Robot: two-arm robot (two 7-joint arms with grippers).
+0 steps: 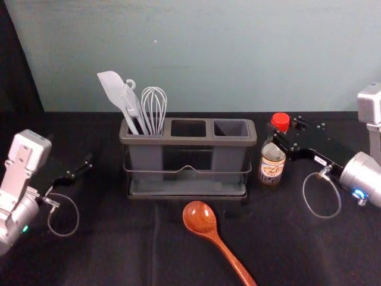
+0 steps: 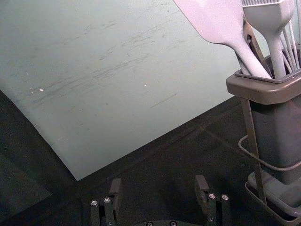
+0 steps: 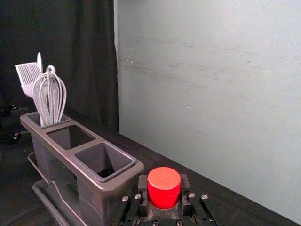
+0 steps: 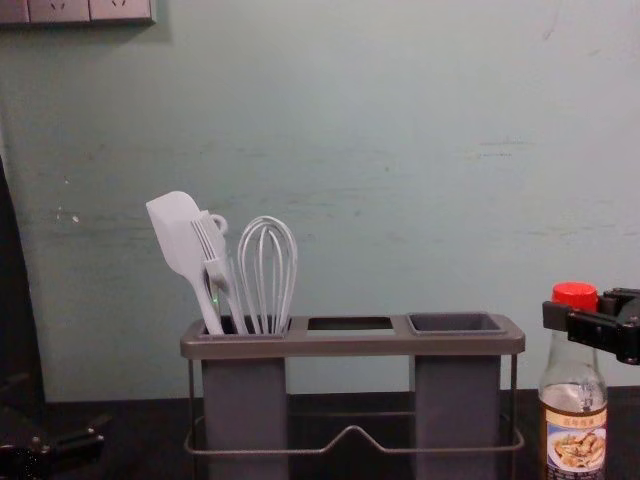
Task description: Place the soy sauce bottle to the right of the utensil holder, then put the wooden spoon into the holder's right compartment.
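The soy sauce bottle stands upright just right of the utensil holder. At its neck, under the red cap, is my right gripper; in the right wrist view the gripper is shut on the bottle, with the cap between its fingers. The wooden spoon lies in front of the holder, bowl toward it, handle running to the near right. My left gripper is left of the holder; the left wrist view shows this gripper open with nothing between its fingers.
White utensils, a spatula and a whisk among them, stand in the holder's left compartment. Its middle and right compartments hold nothing visible. A pale green wall rises behind the black table.
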